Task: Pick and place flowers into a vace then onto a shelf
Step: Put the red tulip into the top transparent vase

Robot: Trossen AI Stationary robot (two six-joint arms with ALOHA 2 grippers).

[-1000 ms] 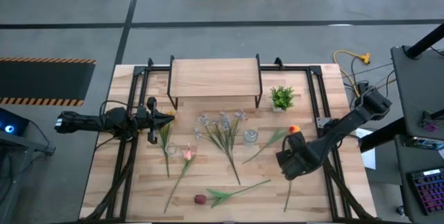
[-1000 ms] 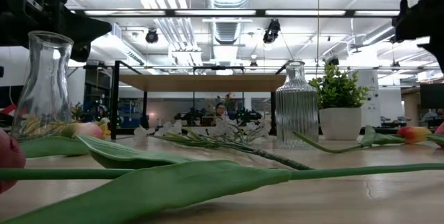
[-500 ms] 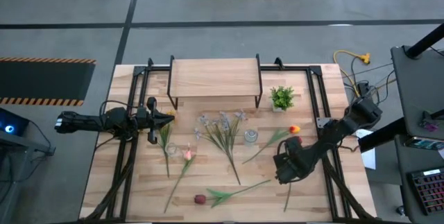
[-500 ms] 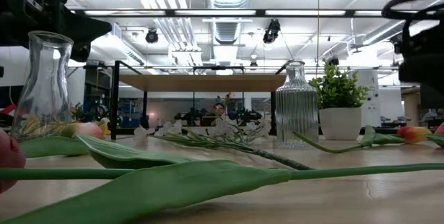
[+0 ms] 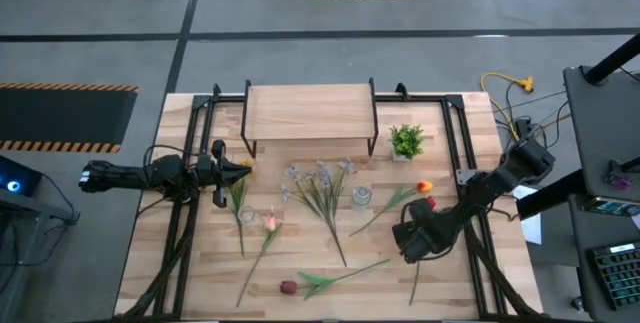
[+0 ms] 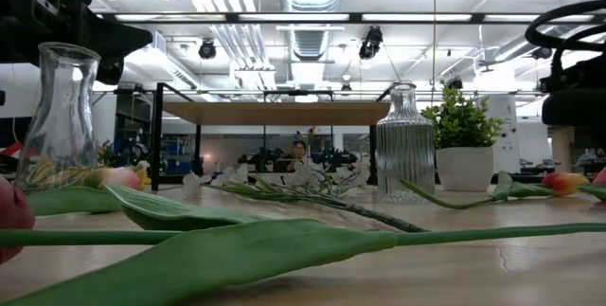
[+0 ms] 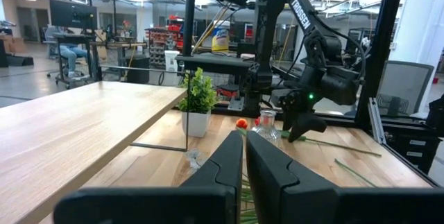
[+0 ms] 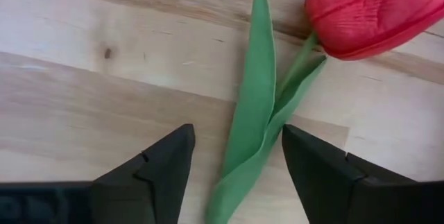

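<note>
Red tulip (image 8: 371, 10) lying flat on the pale wooden table (image 5: 200, 263), its green leaves and stem running between the spread fingers (image 8: 156, 172) of the right gripper (image 8: 236, 175), which hangs low over it with nothing in its grasp. From above, that right gripper (image 5: 413, 235) sits toward the right side of the table, just by the red head and near an orange tulip (image 5: 424, 186). The other flowers (image 5: 320, 191) lie scattered across the middle of the table: a white spray, a pink tulip (image 5: 270, 223) and a maroon one (image 5: 289, 287) near the front edge. Two clear glass vases (image 6: 404, 145) stand among them, both empty. The shelf (image 5: 310, 111) stands at the back with a small potted plant (image 5: 406, 142) just beside it. The left gripper (image 5: 238, 168) waits at the left, fingers (image 7: 267, 175) pressed together.
</note>
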